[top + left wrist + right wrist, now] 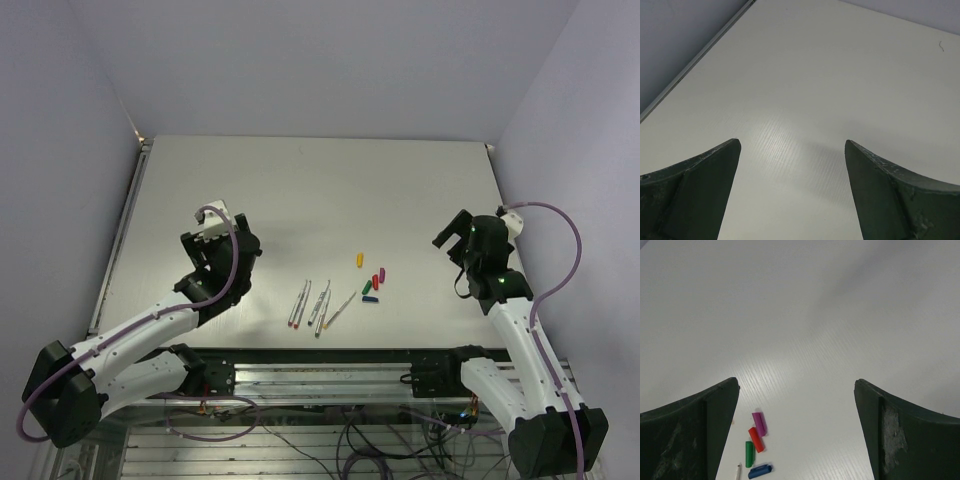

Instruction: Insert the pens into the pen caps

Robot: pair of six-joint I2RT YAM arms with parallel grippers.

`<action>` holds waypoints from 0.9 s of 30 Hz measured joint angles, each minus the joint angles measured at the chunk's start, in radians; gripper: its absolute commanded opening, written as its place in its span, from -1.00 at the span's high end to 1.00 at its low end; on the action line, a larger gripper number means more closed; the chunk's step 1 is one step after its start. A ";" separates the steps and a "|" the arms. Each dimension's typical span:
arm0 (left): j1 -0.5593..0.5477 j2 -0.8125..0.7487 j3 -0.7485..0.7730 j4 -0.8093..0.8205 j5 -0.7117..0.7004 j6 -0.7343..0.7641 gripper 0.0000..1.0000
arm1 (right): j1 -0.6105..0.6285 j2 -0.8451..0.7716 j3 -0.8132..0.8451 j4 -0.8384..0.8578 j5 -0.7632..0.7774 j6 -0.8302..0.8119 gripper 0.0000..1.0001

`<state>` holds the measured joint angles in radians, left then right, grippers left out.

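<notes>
Several grey pens lie side by side near the table's front middle: one pair [298,304], another [319,304] and a slanted one [337,311]. The caps lie just right of them: yellow [359,260], magenta [383,273], red [376,280], green [367,287] and blue [370,298]. My left gripper [232,258] is open and empty, left of the pens; its wrist view [792,143] shows only bare table. My right gripper [447,238] is open and empty, right of the caps. Its wrist view [796,385] shows the magenta [759,423], red [756,439], green [749,454] and blue [760,471] caps at lower left.
The white table [320,190] is walled at the back and both sides. A metal rail [330,362] with cables runs along the front edge between the arm bases. A pen end [738,472] shows beside the green cap.
</notes>
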<state>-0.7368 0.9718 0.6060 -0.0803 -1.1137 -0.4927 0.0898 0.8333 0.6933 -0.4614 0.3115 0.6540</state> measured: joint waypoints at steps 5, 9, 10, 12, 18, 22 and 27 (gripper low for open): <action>0.000 0.014 0.000 0.006 0.001 0.010 -0.92 | 0.001 0.000 0.000 -0.002 0.014 0.000 -1.00; 0.000 0.021 0.000 0.009 0.002 0.018 -0.92 | 0.001 -0.003 -0.003 -0.001 0.019 -0.001 -1.00; 0.000 0.023 0.000 0.009 0.002 0.018 -0.92 | 0.001 -0.006 -0.006 -0.001 0.019 -0.001 -1.00; 0.000 0.023 0.000 0.008 0.002 0.018 -0.92 | 0.001 -0.013 -0.017 -0.001 0.020 0.000 -1.00; 0.000 0.024 0.000 0.008 0.001 0.018 -0.92 | 0.001 -0.029 -0.043 0.003 0.022 0.003 -1.00; 0.000 0.023 0.000 0.008 0.001 0.021 -0.92 | 0.001 -0.041 -0.050 0.007 0.023 0.008 -1.00; 0.000 0.024 0.000 0.008 0.001 0.026 -0.92 | 0.001 -0.045 -0.050 0.008 0.027 0.012 -1.00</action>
<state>-0.7368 0.9958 0.6060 -0.0719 -1.1126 -0.4667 0.0910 0.7887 0.6430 -0.4530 0.3386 0.6659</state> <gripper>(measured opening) 0.961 0.997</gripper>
